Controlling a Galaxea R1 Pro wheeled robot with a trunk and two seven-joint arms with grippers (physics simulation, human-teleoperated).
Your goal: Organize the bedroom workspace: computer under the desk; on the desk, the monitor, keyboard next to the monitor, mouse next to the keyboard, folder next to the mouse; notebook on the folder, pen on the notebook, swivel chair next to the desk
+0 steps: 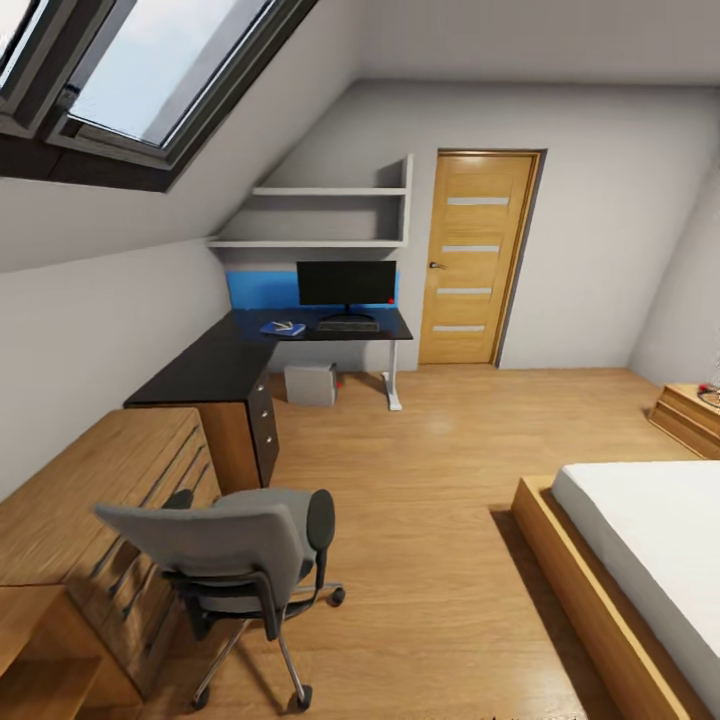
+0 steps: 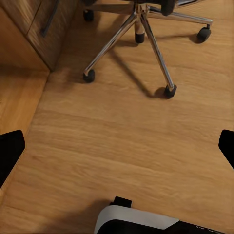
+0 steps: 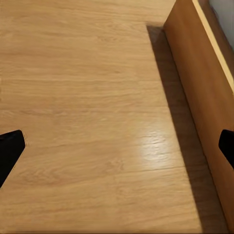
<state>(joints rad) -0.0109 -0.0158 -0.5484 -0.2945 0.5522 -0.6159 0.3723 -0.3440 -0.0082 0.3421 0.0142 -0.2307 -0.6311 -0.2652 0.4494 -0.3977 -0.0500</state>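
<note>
Chair [image 1: 235, 560] stands just ahead of my left claw [image 2: 117, 146], well short of the desk [image 1: 300, 335]; both claws [image 3: 117, 146] spread, empty (folder [image 1: 283, 328] seemingly placed). Next: push chair deskward.

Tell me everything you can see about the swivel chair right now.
The swivel chair has a grey fabric seat and back, black armrests and a chrome star base on black castors. It stands upright on the wood floor beside the wooden dresser, well short of the black desk. Nothing visibly lies on it; both tools are away from it.
</note>
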